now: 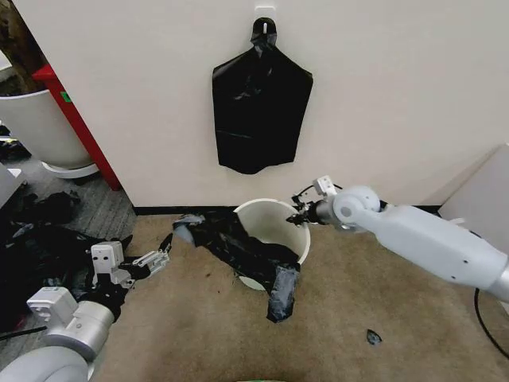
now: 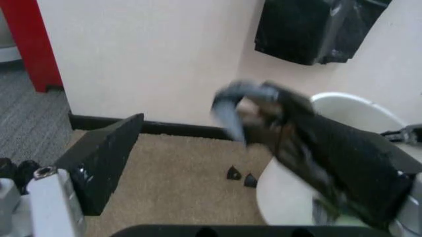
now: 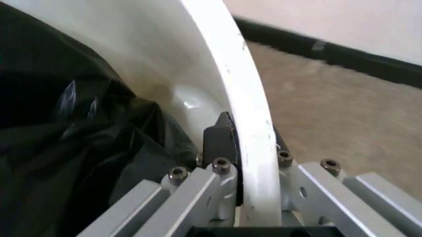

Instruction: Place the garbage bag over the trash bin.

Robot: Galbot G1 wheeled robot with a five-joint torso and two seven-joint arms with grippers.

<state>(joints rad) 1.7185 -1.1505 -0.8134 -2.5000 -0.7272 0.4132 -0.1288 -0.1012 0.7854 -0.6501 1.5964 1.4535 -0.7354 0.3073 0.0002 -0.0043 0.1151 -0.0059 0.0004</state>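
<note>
Carpet is bearing the trash bin [image 1: 298, 239], right gripper [image 3: 245, 163] pinching its rim at three o'clock, left gripper [image 1: 157, 260] spread at nine, risking the garbage bag [image 1: 238, 243] slipping off.

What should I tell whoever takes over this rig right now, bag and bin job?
Right gripper: shut on the bin rim, one finger inside and one outside, on the side away from the left arm.
Left gripper: open, higher than the rim, beside the bin, holding nothing.
Bag: draped across the bin's near rim, partly inside; one end sticks out toward the left gripper, the other sticks out over the front rim.
Done: bin steadied, bag laid on it.
Left: open the bag and pull its mouth over the rim all round.
</note>
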